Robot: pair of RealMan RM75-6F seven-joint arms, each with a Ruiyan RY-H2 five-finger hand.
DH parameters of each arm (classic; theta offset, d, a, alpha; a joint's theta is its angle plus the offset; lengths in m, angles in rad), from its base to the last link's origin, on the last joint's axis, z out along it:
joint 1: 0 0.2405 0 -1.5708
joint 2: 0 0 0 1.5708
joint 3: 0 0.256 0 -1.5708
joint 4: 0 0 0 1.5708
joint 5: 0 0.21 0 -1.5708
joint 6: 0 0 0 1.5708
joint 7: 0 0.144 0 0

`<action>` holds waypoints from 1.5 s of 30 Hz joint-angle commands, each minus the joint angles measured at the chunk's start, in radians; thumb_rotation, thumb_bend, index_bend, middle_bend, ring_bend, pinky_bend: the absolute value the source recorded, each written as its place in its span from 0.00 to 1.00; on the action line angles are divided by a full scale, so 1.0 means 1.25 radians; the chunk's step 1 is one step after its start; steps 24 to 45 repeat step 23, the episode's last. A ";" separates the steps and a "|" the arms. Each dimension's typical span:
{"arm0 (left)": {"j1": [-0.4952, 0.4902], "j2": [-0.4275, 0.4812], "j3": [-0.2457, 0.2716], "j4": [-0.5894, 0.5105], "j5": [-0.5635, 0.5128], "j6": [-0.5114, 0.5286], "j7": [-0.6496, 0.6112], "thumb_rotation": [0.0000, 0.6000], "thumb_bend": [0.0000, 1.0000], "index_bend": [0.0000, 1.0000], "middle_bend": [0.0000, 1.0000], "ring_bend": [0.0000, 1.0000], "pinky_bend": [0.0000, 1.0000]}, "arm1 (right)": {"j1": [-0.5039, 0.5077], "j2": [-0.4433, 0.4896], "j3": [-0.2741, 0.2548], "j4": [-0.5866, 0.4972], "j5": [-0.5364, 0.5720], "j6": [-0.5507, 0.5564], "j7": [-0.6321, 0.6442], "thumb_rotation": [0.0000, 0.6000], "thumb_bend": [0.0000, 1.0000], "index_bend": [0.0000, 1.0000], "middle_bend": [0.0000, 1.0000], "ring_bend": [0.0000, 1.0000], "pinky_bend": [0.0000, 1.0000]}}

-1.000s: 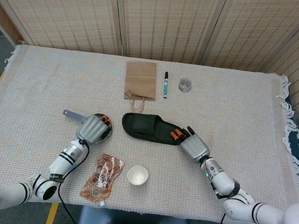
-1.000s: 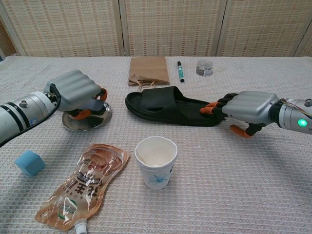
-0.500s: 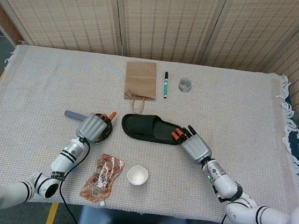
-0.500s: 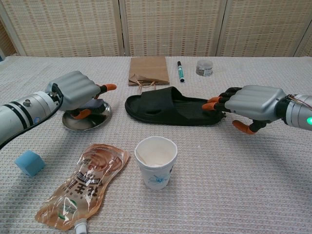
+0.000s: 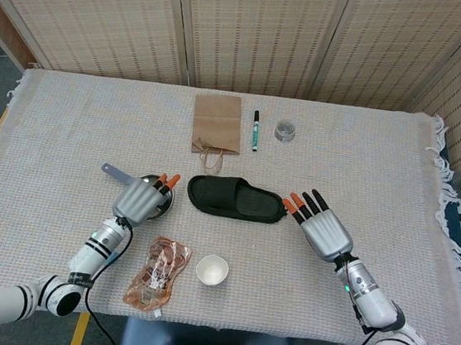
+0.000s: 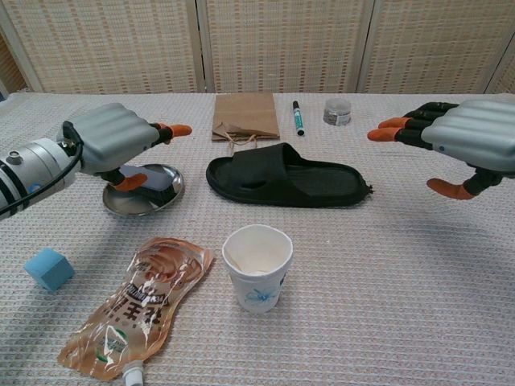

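At the near left edge of the cloth-covered table (image 5: pixel 71 113) sits a blue cube (image 6: pixel 48 268); beside it the left hand (image 6: pixel 113 145) hovers over a shallow metal dish (image 6: pixel 165 193), fingers stretched forward and apart, thumb just above the dish, nothing in its grasp. A grey handle (image 5: pixel 111 169) juts from the dish on its far-left side; what it belongs to cannot be told. In front lie an amber drink pouch (image 5: pixel 158 274) and a white paper cup (image 5: pixel 212 269), standing upright. At centre a black slipper (image 5: pixel 237 199) lies flat, sole down, with a brown paper bag (image 5: pixel 218 123), a green marker (image 5: pixel 256 130) and a small jar (image 5: pixel 284 129) lined up behind it. To the right, the right hand (image 5: pixel 322 226) is raised off the table with its fingers spread wide and empty, near the slipper's right end but clear of it. Both hands appear to stand between grasps: neither dish nor slipper is held, and taking either one would call for lowering the hand onto it and closing the fingers round its edge
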State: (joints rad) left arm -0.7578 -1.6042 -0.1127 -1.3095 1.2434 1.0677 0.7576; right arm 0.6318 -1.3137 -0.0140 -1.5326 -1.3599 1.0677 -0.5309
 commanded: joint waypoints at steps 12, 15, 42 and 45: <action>0.449 0.291 0.186 -0.214 0.200 0.531 -0.485 1.00 0.41 0.00 0.04 0.03 0.24 | -0.391 0.061 -0.085 0.051 -0.163 0.541 0.166 1.00 0.39 0.00 0.00 0.00 0.00; 0.498 0.301 0.191 -0.182 0.181 0.549 -0.556 1.00 0.41 0.00 0.04 0.01 0.18 | -0.442 0.047 -0.084 0.096 -0.146 0.575 0.234 1.00 0.37 0.00 0.00 0.00 0.00; 0.530 0.308 0.170 -0.174 0.205 0.554 -0.560 1.00 0.42 0.00 0.02 0.01 0.17 | -0.478 0.071 -0.059 0.098 -0.123 0.556 0.283 1.00 0.37 0.00 0.00 0.00 0.00; 0.530 0.308 0.170 -0.174 0.205 0.554 -0.560 1.00 0.42 0.00 0.02 0.01 0.17 | -0.478 0.071 -0.059 0.098 -0.123 0.556 0.283 1.00 0.37 0.00 0.00 0.00 0.00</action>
